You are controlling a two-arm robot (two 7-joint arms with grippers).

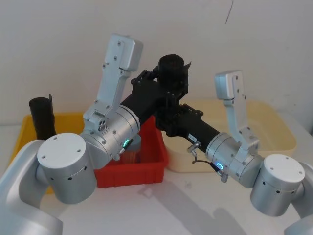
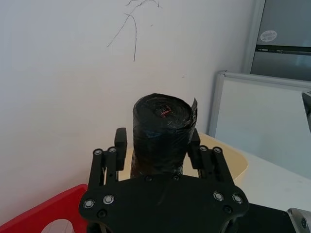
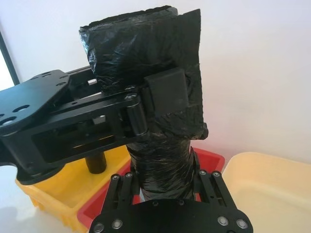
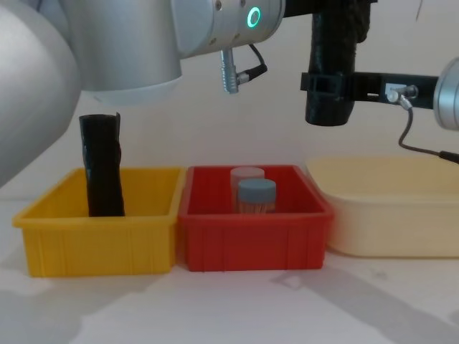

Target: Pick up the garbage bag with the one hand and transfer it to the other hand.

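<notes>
The garbage bag (image 1: pixel 173 64), a thick black roll, hangs upright in the air above the gap between the red bin (image 1: pixel 154 171) and the cream bin (image 1: pixel 274 127). My left gripper (image 1: pixel 168 78), on the green-lit wrist, is shut on its upper part; in the left wrist view the fingers (image 2: pixel 121 141) press both sides of the roll (image 2: pixel 163 128). My right gripper (image 1: pixel 172 104), on the bluish-lit wrist, is shut on the roll's lower part (image 3: pixel 163 162), just beneath the left gripper's pad (image 3: pixel 165 92). In the chest view the right gripper (image 4: pixel 328 83) bands the roll (image 4: pixel 330 43).
A thinner crinkly black roll (image 4: pixel 100 168) stands in the yellow bin (image 4: pixel 93 236) on the left. Two capped jars (image 4: pixel 254 197) sit in the red bin (image 4: pixel 254 240). The cream bin (image 4: pixel 391 215) is on the right. A white wall rises behind the bins.
</notes>
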